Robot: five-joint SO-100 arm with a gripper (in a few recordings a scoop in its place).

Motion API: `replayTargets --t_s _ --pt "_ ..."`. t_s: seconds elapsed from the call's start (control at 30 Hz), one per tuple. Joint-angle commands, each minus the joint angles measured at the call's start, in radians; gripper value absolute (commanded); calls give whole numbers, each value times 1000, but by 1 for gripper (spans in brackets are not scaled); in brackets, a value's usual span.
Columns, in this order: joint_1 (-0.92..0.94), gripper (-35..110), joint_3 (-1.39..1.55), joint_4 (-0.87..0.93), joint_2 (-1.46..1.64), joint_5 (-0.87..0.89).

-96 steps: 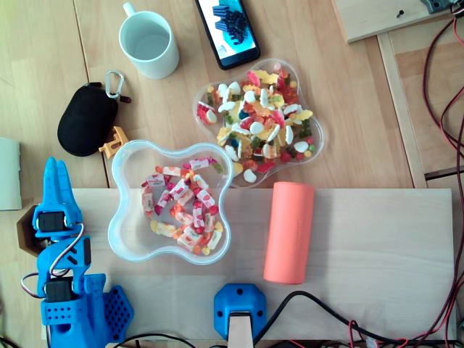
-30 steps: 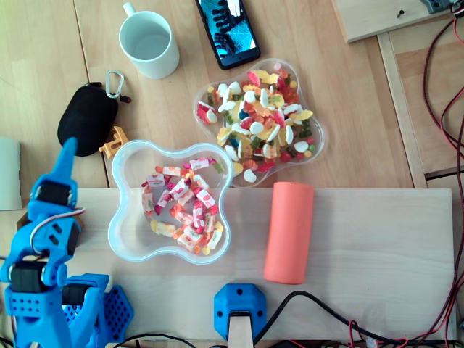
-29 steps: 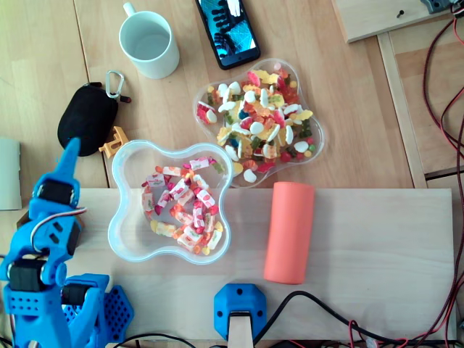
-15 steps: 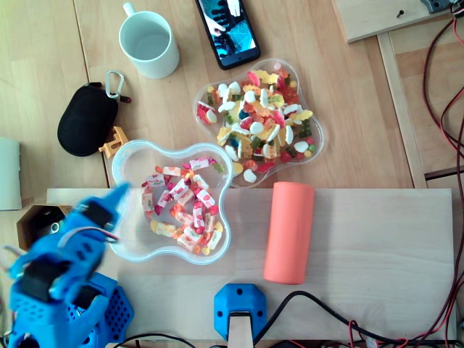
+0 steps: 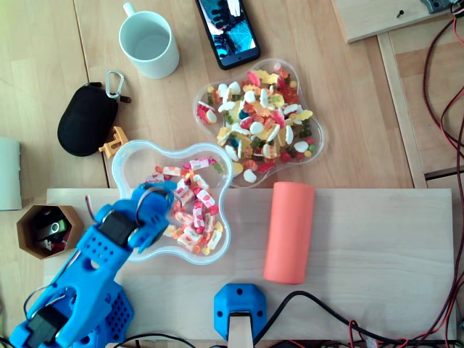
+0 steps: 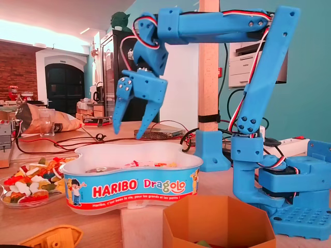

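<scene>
Indoors, blue pincer (image 6: 126, 133) agape and empty above candy tub (image 6: 134, 188) on pale wooden board (image 5: 370, 239), teal wall (image 6: 313, 103) behind.

The overhead view looks straight down on the worktop (image 5: 362, 239) from well above, with the arm's base (image 5: 87, 315) at the bottom-left edge. The fixed view sits low and close at worktop height by the overhead's left edge, facing across. Both share the tub (image 5: 119, 170), the hand (image 5: 154, 208) and the hex box (image 5: 29, 217).
</scene>
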Motion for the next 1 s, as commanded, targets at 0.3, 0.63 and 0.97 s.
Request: replayTargets --t_s 0.3,0.63,0.97 --pt "-183 19 -55 -106 -138 -225" --pt "-38 19 -54 -153 -155 -367" --pt "-28 19 63 -153 -156 -405"
